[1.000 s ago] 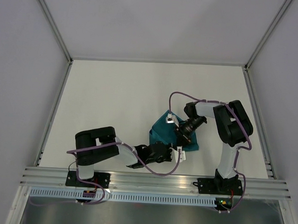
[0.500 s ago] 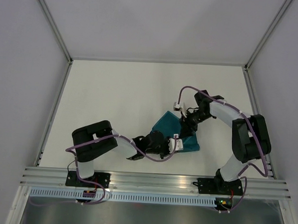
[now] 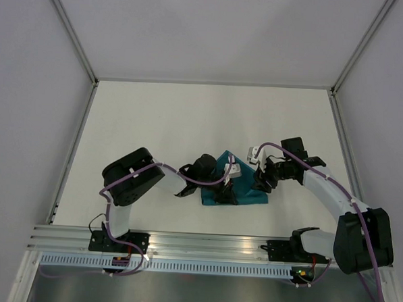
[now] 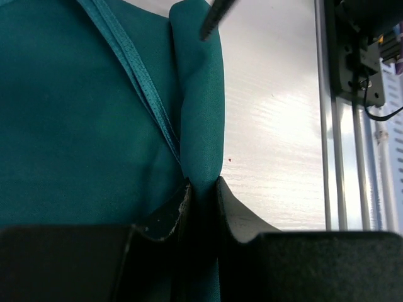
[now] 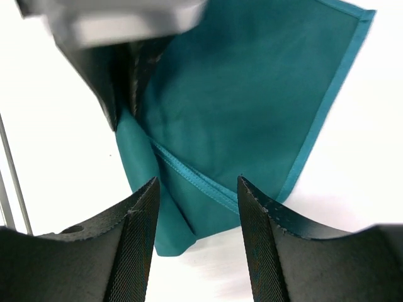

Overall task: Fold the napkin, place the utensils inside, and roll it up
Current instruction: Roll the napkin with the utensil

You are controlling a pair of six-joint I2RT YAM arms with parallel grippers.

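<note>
A fold of the napkin (image 4: pixel 75 126) is pinched in the left tool (image 4: pixel 203 189); the right tool (image 5: pixel 197 187) is seen released over it

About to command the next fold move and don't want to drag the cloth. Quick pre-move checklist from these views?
1. Left gripper grips the napkin: ok, shut on a raised fold at its edge.
2. Right gripper free of cloth: ok, jaws open, the napkin lies below them, not pinched.
3. Napkin layered: ok, a hemmed edge crosses the top layer.
4. Napkin flat on the table: not ok, the pinched fold stands up.
5. Grippers apart: ok, close together over the napkin but not touching in the top view.
6. Fold edges aligned: cannot tell, the arms cover part of the cloth.
</note>
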